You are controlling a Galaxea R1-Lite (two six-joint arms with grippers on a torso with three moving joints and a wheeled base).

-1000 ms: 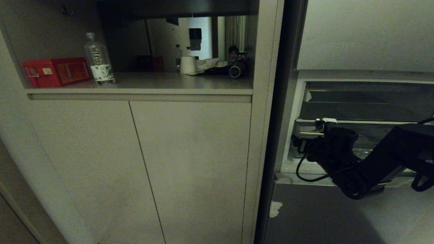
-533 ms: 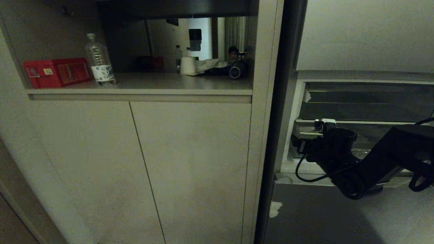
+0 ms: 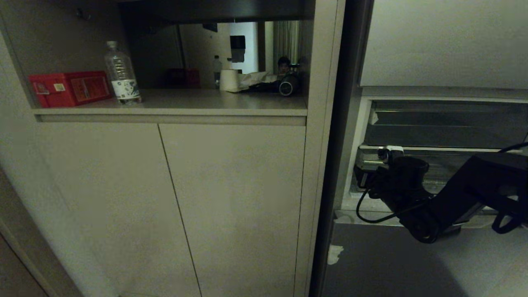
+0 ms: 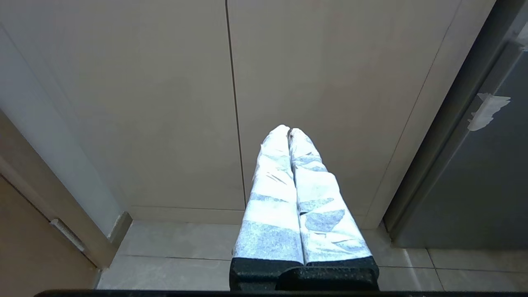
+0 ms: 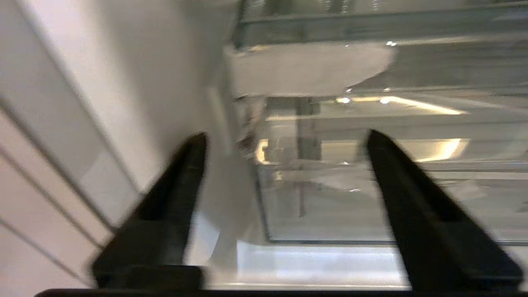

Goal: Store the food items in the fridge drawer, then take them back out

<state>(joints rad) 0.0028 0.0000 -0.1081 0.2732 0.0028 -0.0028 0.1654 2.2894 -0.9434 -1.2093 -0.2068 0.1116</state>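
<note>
No food items show in any view, so whether they lie in the drawer (image 3: 437,165) or are already out cannot be told. The drawer sits low in the open fridge on the right, behind the right gripper (image 5: 284,142). That gripper's jaws stand apart at the drawer's left front corner, holding nothing. This looks like work on the drawer itself. The left gripper (image 4: 288,132) hangs clenched and empty before the cabinet doors (image 3: 206,198), left of the fridge.

Black right arm (image 3: 453,198) with a looped black cable; left gripper (image 4: 290,131) wears white-taped fingers.
</note>
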